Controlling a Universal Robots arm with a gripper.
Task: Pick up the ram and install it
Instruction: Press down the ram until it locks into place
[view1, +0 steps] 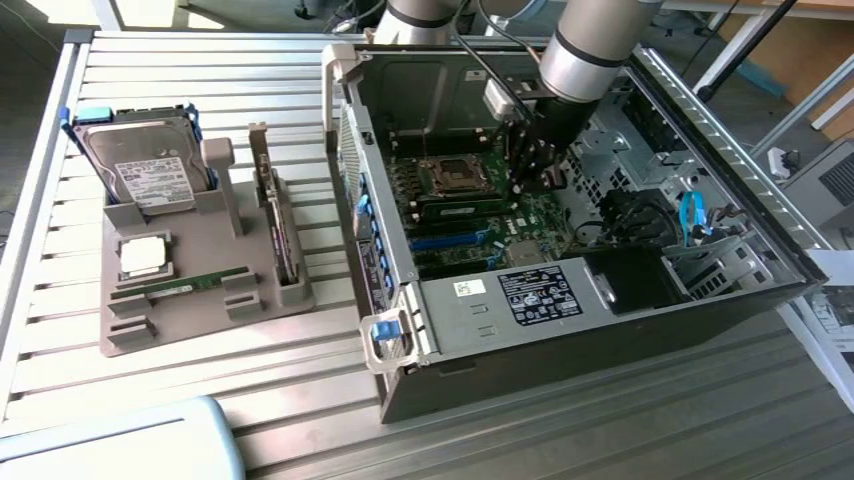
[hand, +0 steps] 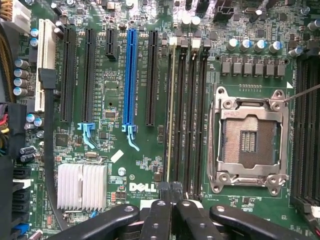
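- the arm's black fingers (hand: 172, 202) are sitting closed together, tips touching, holding nothing, hovering over the green motherboard (hand: 125, 165) just at the end of the row of black memory slots (hand: 187, 115).
- the ram (view1: 187, 284), a long thin green circuit-board stick, is standing on its long edge in the slots of the grey moulded parts holder (view1: 200, 300) on the slatted metal desk (view1: 174, 70), well apart from the fingers, outside the open black computer case (view1: 641, 330).
- judgement: the stick is looking light, stiff and brittle, with fragile chips and edge contacts; taking it by the long edges near mid-length seems safest.
- the wrist view is giving slot detail and the empty silver processor socket (hand: 250, 137); the exterior view is giving the holder, a grey hard drive (view1: 147, 170) and the ram's place.
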